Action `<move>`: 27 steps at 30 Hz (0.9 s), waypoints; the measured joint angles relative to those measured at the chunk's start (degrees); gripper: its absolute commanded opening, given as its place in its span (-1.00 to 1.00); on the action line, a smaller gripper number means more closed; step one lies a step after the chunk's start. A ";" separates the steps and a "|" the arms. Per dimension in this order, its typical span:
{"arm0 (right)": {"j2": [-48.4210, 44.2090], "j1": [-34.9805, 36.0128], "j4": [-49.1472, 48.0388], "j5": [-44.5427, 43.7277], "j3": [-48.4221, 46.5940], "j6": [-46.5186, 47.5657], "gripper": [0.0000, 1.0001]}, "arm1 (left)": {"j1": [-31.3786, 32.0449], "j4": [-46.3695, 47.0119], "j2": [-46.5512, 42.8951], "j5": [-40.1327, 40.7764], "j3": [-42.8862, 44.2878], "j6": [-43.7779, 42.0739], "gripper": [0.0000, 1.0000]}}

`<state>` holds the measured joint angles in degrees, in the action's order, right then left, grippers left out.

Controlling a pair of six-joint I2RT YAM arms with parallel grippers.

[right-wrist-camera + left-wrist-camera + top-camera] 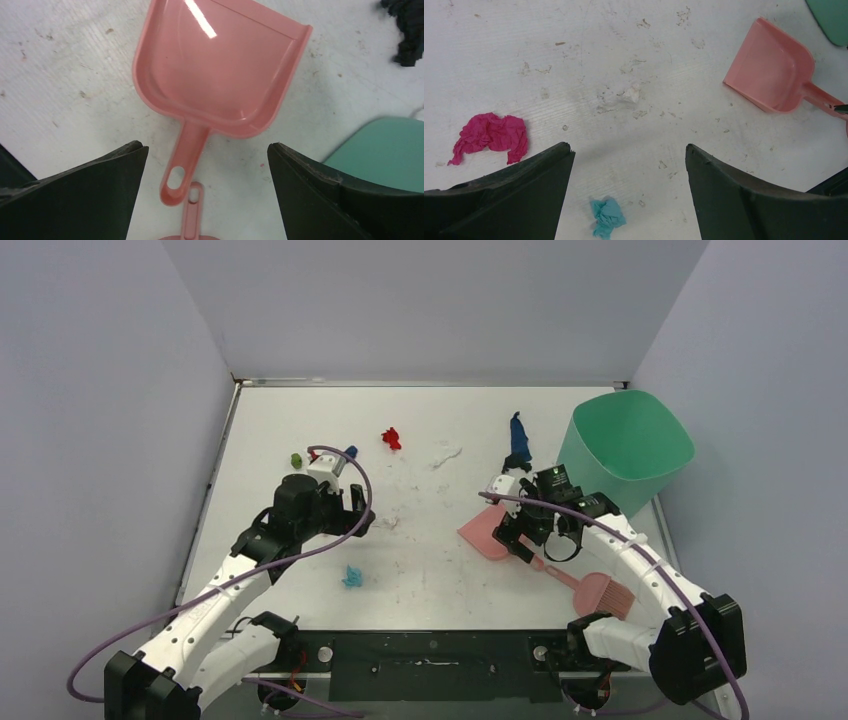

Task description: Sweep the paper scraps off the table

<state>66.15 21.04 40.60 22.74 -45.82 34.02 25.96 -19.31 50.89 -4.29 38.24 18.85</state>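
The left hand (629,150) and right hand (206,149) are both spread, holding nothing. Paper scraps (491,136) lie scattered across the counter (574,60). The right hand hangs above the pink dustpan (220,75).

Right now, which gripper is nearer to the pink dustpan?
Right. The right gripper hovers directly above the handle of the pink dustpan; the left gripper hangs well off to its left, across a stretch of table.

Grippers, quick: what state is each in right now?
Left gripper: open, holding nothing.
Right gripper: open, empty, above the pink plastic dustpan handle.
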 measured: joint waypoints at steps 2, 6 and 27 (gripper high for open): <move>-0.59 -0.04 0.66 -2.43 0.00 1.60 0.94 | 0.17 -0.02 0.48 0.00 0.00 0.00 0.62; -2.05 -1.09 3.85 -4.66 0.00 4.52 0.80 | 0.33 0.07 0.55 -0.02 0.00 0.00 0.62; -2.34 -21.33 19.87 -3.17 5.01 29.42 0.28 | 1.05 0.09 0.39 -0.31 0.00 -0.02 0.62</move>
<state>63.81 -0.30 60.47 19.57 -40.82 63.44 27.00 -19.22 51.29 -4.60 38.24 18.83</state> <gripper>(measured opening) 0.648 0.810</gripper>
